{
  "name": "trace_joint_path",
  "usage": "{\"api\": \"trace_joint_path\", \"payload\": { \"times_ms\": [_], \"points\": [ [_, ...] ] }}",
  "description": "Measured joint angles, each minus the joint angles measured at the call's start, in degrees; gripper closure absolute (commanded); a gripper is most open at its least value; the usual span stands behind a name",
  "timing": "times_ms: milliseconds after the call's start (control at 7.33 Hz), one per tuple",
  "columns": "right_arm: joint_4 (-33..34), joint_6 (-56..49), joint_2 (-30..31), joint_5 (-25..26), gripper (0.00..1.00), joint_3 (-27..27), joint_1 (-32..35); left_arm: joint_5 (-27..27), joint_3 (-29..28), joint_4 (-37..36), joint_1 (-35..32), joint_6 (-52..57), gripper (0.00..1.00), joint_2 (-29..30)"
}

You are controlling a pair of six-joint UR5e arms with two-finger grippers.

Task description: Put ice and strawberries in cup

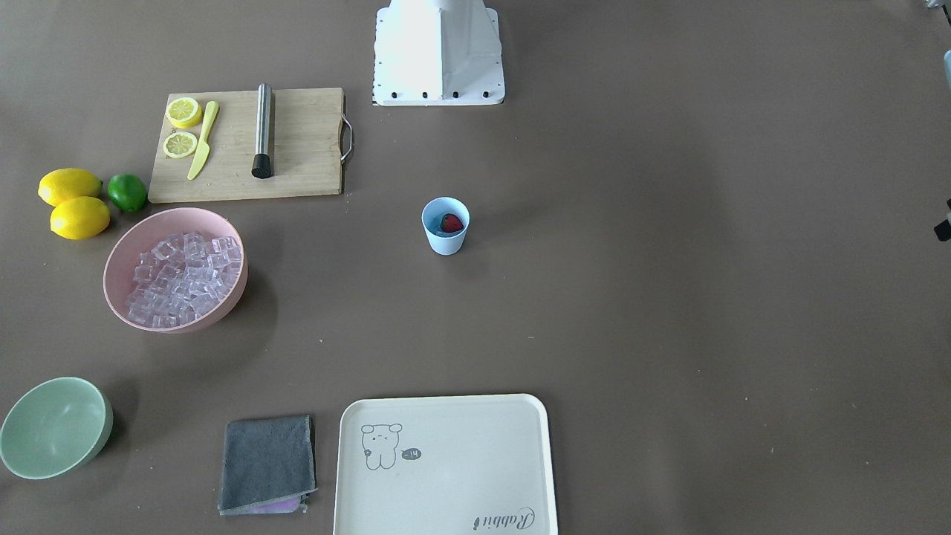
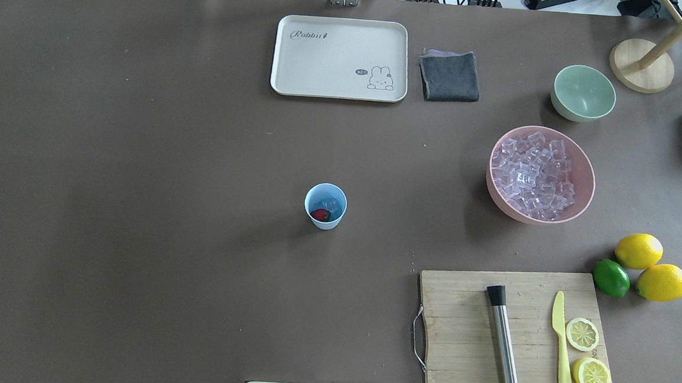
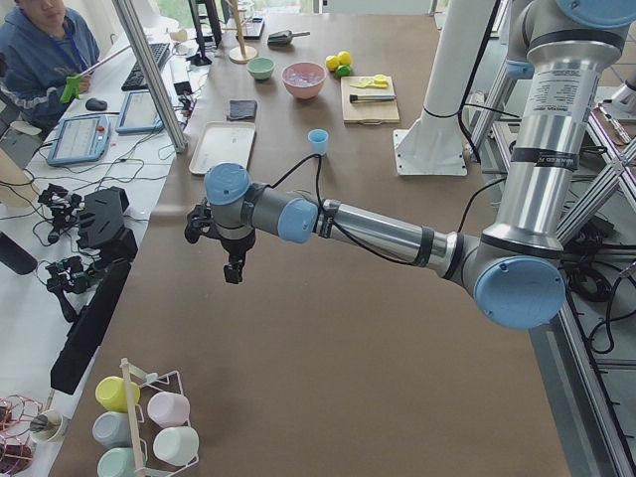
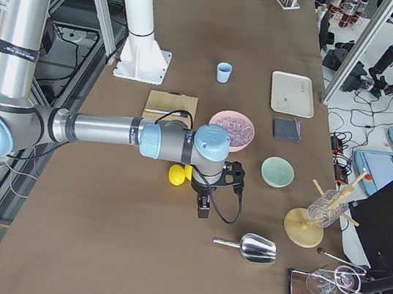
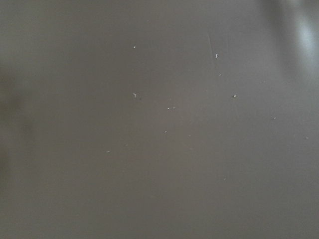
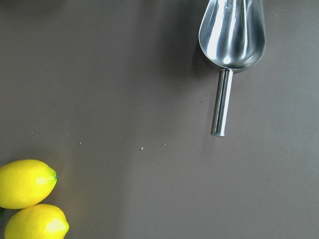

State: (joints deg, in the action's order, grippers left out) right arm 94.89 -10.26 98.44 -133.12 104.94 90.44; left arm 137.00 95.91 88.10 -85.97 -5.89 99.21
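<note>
The light blue cup [image 1: 446,244] [image 2: 326,224] stands upright mid-table with a red strawberry [image 1: 451,222] [image 2: 319,215] inside and a few clear ice cubes [image 2: 329,204] beside it. A pile of ice [image 1: 186,279] [image 2: 533,173] fills the pink bowl [image 1: 223,312] [image 2: 511,212]. Both arms are far from the cup. My left gripper [image 3: 234,270] hangs over bare table at the robot's left end. My right gripper [image 4: 203,207] hangs beyond the lemons at the right end. Only the side views show them; both are open.
A cutting board [image 2: 468,341] holds a metal muddler [image 2: 503,349], yellow knife [image 2: 560,341] and lemon slices. Two lemons [image 2: 650,266] and a lime [image 2: 611,278] lie nearby. There are also a green bowl [image 2: 584,94], grey cloth [image 2: 450,75], tray [image 2: 338,90] and metal scoop [image 6: 232,35].
</note>
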Motion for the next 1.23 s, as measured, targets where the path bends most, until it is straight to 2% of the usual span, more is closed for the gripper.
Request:
{"api": "trace_joint_path", "payload": {
  "times_ms": [273,683,1229],
  "points": [
    [0.03,0.17,0.0,-0.09,0.0,-0.74,0.0,-1.07,-0.14,-3.68,-3.2,3.25,0.02,-2.46],
    [0.03,0.26,0.11,-0.16,0.0,-1.27,0.0,-1.13,-0.27,-3.94,-3.91,3.47,0.02,-6.26],
    [0.0,0.16,0.13,-0.23,0.0,-1.21,-0.05,-1.13,-0.89,-3.92,-3.86,3.47,0.02,-7.77]
  ]
}}
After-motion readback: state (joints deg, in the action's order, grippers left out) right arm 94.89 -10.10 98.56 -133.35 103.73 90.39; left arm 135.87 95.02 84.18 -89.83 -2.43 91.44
